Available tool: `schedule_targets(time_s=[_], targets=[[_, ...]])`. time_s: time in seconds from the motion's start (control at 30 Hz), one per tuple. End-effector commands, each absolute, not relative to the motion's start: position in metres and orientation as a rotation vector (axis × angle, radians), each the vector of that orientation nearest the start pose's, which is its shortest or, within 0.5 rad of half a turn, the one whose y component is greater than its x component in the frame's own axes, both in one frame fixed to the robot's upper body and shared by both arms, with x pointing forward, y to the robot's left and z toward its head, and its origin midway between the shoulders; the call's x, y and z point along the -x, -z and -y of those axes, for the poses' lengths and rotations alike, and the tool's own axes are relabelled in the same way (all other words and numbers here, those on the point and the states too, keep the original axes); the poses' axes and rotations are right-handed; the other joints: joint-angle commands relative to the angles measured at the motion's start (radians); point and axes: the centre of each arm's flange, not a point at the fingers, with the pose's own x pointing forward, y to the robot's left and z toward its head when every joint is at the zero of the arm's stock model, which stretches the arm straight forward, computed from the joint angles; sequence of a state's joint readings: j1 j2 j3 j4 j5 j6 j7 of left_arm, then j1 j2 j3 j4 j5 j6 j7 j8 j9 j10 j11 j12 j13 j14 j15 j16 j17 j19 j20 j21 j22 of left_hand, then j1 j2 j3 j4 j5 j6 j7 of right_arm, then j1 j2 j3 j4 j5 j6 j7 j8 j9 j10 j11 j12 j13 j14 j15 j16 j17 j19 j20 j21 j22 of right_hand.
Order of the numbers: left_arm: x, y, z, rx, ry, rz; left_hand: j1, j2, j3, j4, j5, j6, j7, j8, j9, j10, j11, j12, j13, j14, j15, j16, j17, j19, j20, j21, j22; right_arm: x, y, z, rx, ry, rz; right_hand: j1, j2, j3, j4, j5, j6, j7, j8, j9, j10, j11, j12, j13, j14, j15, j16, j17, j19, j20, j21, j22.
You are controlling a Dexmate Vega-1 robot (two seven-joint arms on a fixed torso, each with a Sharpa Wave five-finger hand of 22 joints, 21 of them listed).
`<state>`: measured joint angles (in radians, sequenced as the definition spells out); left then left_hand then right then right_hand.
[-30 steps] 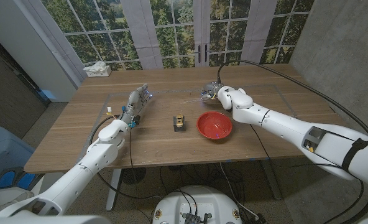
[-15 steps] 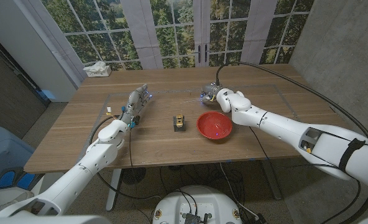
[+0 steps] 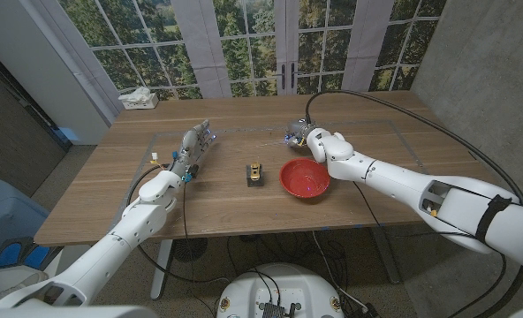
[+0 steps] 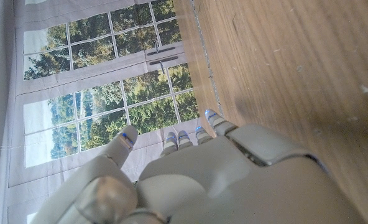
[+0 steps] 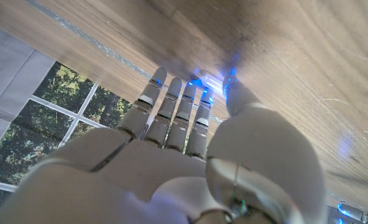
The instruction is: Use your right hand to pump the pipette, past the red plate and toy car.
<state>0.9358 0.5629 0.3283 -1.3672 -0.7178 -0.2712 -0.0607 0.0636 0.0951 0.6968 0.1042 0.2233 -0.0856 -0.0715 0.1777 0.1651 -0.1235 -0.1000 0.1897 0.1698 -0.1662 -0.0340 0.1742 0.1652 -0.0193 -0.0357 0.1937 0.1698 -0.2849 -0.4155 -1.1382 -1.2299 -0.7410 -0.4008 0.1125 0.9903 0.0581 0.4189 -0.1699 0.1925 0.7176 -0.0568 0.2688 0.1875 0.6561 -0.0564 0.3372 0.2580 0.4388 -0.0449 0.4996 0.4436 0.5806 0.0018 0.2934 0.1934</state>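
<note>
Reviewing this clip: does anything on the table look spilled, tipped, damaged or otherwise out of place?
Nothing stands out. The red plate sits level and looks empty, the toy car rests beside it, apart from it, and no spill shows on the wooden table. The right robot hand is past the plate; the pipette itself cannot be made out.

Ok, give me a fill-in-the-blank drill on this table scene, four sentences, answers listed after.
1. The plate on the table is coloured ____.
2. The toy car stands on the plate's ____ side, by the robot's own sides.
3. The hand beyond the plate's far edge is the ____ hand.
4. The tissue box sits at the table's far ____ corner.

Missing words: red; left; right; left
</note>
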Motion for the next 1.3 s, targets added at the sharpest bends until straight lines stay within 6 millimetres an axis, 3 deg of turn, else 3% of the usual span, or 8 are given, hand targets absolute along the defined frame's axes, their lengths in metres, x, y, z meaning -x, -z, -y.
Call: schedule_targets(time_s=[0.03, 0.3, 0.37, 1.03, 1.1, 1.23, 1.3], targets=[[-0.637, 0.054, -0.313, 0.079, 0.219, 0.551, -0.009, 0.062, 0.000, 0.002, 0.001, 0.001, 0.001, 0.001, 0.005, 0.000, 0.001, 0.001, 0.005, -0.002, -0.087, 0.002, 0.005, 0.007, -0.082, 0.003, 0.004, -0.709, -0.017, 0.091, 1.819, 0.006, 0.425, 0.038, 0.019, -0.012, -0.004, 0.012, 0.075, -0.006, 0.022, 0.007, 0.078, -0.017, 0.039, 0.022, 0.048, -0.151, 0.041, 0.025, 0.015, -0.019, 0.015, 0.004], [-0.637, 0.054, -0.313, 0.078, 0.220, 0.549, -0.011, 0.061, -0.001, 0.002, 0.001, 0.001, 0.001, 0.001, 0.005, -0.002, 0.001, 0.000, 0.005, -0.002, -0.087, 0.002, 0.005, 0.007, -0.082, 0.003, 0.004, -0.708, -0.017, 0.092, 1.797, 0.009, 0.496, 0.078, 0.045, -0.015, -0.002, 0.024, 0.224, -0.009, 0.076, 0.019, 0.227, -0.034, 0.113, 0.067, 0.150, -0.169, 0.086, 0.045, 0.033, -0.031, 0.035, 0.006], [-0.637, 0.054, -0.313, 0.079, 0.221, 0.550, -0.011, 0.061, -0.001, 0.002, 0.001, 0.001, 0.001, 0.001, 0.005, -0.001, 0.003, 0.001, 0.005, -0.002, -0.088, 0.002, 0.005, 0.007, -0.082, 0.003, 0.004, -0.707, -0.017, 0.093, 1.798, 0.013, 0.511, 0.085, 0.051, -0.014, -0.002, 0.025, 0.253, -0.007, 0.089, 0.021, 0.249, -0.034, 0.125, 0.078, 0.167, -0.172, 0.090, 0.048, 0.045, -0.052, 0.042, 0.006], [-0.636, 0.051, -0.313, 0.059, 0.218, 0.545, -0.010, 0.059, -0.002, -0.004, 0.001, -0.002, 0.001, 0.000, 0.004, -0.001, 0.002, 0.000, 0.005, -0.003, -0.088, 0.000, 0.003, 0.007, -0.083, 0.002, 0.004, -0.699, -0.020, 0.096, 1.735, 0.040, 0.638, 0.101, 0.051, -0.011, -0.003, 0.025, 0.296, -0.009, 0.107, 0.025, 0.246, -0.035, 0.128, 0.098, 0.174, -0.173, 0.074, 0.042, 0.057, -0.058, 0.055, 0.007], [-0.636, 0.050, -0.314, 0.043, 0.216, 0.543, -0.006, 0.050, -0.004, -0.016, -0.002, -0.001, -0.003, 0.000, 0.004, 0.000, -0.001, 0.001, 0.005, -0.004, -0.091, -0.001, 0.001, 0.006, -0.086, 0.001, 0.003, -0.697, -0.021, 0.097, 1.732, 0.045, 0.648, 0.100, 0.054, -0.010, -0.001, 0.025, 0.295, -0.008, 0.107, 0.025, 0.245, -0.035, 0.128, 0.099, 0.176, -0.171, 0.073, 0.042, 0.058, -0.059, 0.056, 0.007], [-0.637, 0.046, -0.315, 0.009, 0.224, 0.536, 0.054, 0.026, 0.007, -0.122, -0.027, 0.026, -0.016, 0.013, 0.004, 0.020, -0.013, 0.006, 0.004, 0.012, -0.097, 0.003, -0.001, 0.015, -0.088, -0.003, -0.002, -0.695, -0.024, 0.097, 1.728, 0.058, 0.663, 0.102, 0.056, -0.009, 0.000, 0.025, 0.296, -0.005, 0.108, 0.025, 0.245, -0.034, 0.128, 0.101, 0.178, -0.172, 0.073, 0.042, 0.061, -0.061, 0.058, 0.007], [-0.637, 0.044, -0.315, 0.001, 0.224, 0.537, 0.067, 0.025, 0.010, -0.145, -0.033, 0.037, -0.020, 0.015, 0.005, 0.026, -0.013, 0.007, 0.004, 0.020, -0.096, 0.004, -0.001, 0.021, -0.083, -0.002, -0.002, -0.694, -0.025, 0.097, 1.726, 0.063, 0.668, 0.103, 0.058, -0.008, 0.000, 0.025, 0.299, -0.004, 0.109, 0.026, 0.244, -0.034, 0.128, 0.103, 0.180, -0.172, 0.072, 0.041, 0.062, -0.061, 0.060, 0.007]])
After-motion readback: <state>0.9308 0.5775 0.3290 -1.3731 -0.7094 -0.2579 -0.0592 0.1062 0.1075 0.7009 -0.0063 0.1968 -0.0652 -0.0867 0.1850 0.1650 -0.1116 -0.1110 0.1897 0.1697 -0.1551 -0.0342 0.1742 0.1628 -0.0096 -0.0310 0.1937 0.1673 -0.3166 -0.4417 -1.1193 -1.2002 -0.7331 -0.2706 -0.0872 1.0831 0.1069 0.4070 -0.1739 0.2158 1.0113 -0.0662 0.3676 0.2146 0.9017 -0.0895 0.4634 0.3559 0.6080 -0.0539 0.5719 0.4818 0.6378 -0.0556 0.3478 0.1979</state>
